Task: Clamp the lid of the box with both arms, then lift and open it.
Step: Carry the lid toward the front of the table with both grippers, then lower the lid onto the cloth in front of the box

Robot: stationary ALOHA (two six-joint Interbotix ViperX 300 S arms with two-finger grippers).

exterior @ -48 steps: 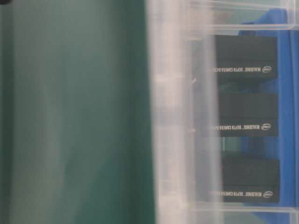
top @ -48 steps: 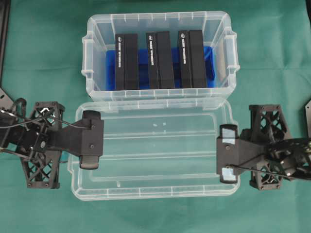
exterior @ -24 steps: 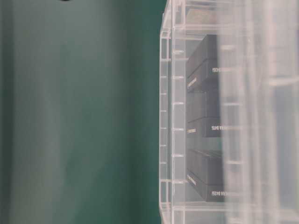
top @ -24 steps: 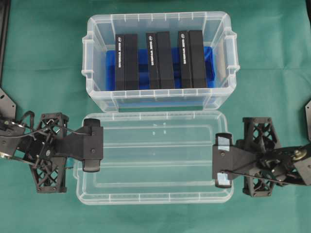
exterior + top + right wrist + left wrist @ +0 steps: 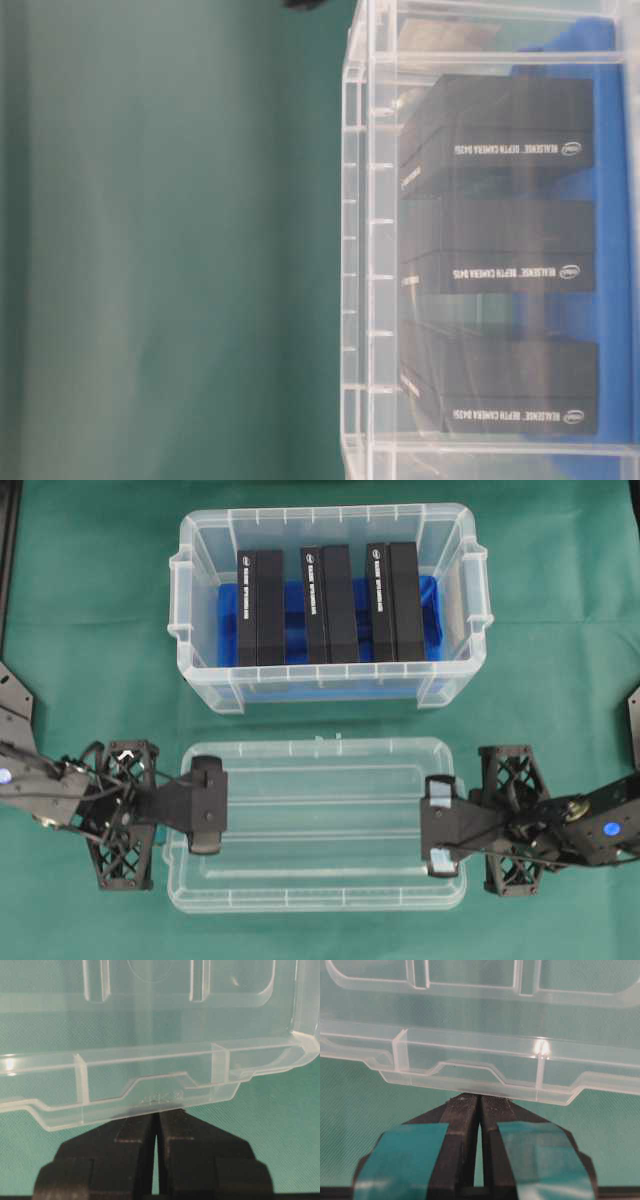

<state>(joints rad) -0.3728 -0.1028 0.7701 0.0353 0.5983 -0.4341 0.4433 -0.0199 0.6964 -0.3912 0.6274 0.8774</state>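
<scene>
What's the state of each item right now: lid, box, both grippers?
lid: off the box, in front of it, held at both short ends.
box: open, upright, three black slabs standing inside.
left gripper: shut on the lid's edge.
right gripper: shut on the opposite edge.

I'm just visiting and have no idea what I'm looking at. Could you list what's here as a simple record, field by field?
lid: clear plastic lid, off the box, in front of it
box: open clear box on green cloth
contents: three black slabs on blue lining
left pincer: left pincer shut on the lid's left end
right pincer: right pincer shut on the lid's right end
</scene>
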